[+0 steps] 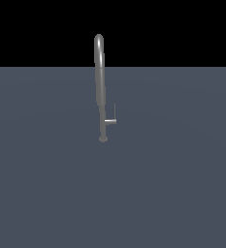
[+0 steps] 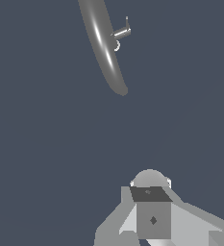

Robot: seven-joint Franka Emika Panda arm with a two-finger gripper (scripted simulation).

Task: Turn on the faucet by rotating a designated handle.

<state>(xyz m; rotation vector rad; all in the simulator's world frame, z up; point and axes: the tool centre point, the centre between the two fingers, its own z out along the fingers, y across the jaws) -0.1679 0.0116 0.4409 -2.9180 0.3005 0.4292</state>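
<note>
Hand (image 2: 152, 211) apart from faucet (image 1: 100, 87), handle (image 1: 110, 121) untouched

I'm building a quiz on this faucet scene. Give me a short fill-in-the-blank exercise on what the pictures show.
1. In the exterior view, the handle sticks out from the faucet toward the view's ____.
2. The handle's thin rod points ____ from the stub's end.
3. The top of the faucet pipe is ____, not straight.
4. The tool is ____ the handle, not touching it.

Missing words: right; up; arched; apart from
</note>
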